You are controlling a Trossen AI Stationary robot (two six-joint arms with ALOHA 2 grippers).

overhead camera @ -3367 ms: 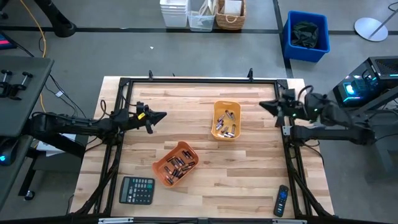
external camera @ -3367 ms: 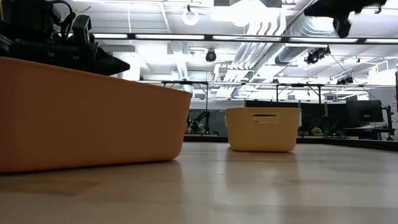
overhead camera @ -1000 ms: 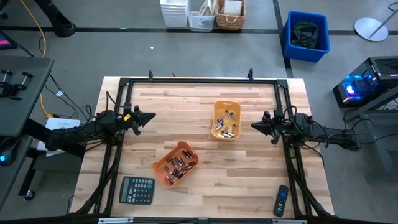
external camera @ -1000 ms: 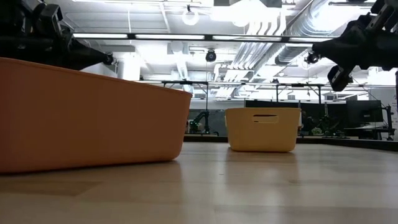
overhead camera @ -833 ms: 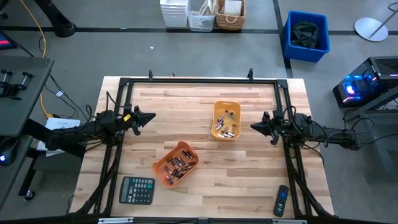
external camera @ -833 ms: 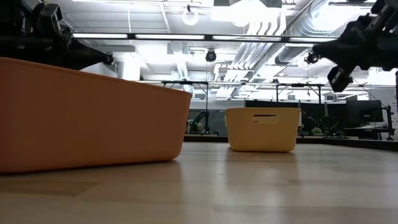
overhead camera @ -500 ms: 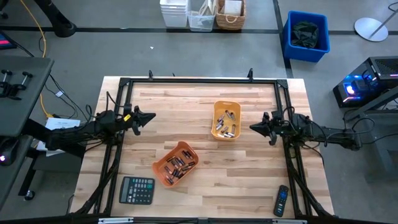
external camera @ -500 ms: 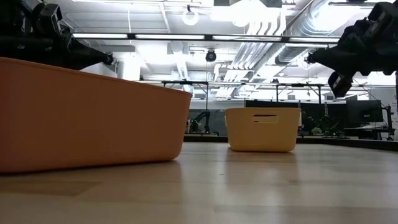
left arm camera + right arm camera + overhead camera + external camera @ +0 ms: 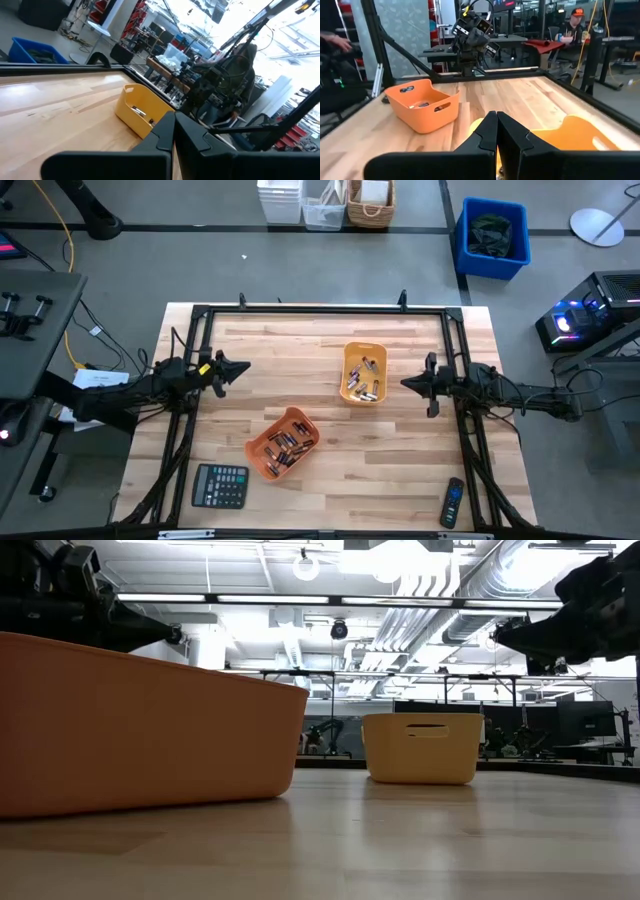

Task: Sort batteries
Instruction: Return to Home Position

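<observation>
Both arms are raised at the sides of the tabletop (image 9: 330, 480). The left gripper (image 9: 240, 367) hovers just inside the left edge, somewhat toward the far edge, and points inward. In its wrist view the jaws are pressed together with nothing between them. The right gripper (image 9: 408, 383) is just inside the right edge and also points inward, jaws closed and empty in its wrist view. The yellow bin (image 9: 347, 360) stands right of centre in the far half, long axis running far to near, with silver batteries (image 9: 364, 385) piled inside. The orange bin (image 9: 255, 448) sits left of centre toward the near edge, turned diagonally, holding dark batteries (image 9: 288, 445). No loose cell shows on the bare wood. A calculator (image 9: 220, 485) lies at the near left corner and a remote control (image 9: 453, 502) at the near right corner, the calculator close beside the orange bin, the remote well apart from the bins. Key relation: the right gripper is the nearer one to the yellow bin, which lies directly ahead of its fingertips. The orange bin lies inward and nearward of the left gripper, well apart. Judgement: sorting looks finished. Each arm's way out is straight back toward its own edge, away from the bins, and nothing stands behind either gripper.
</observation>
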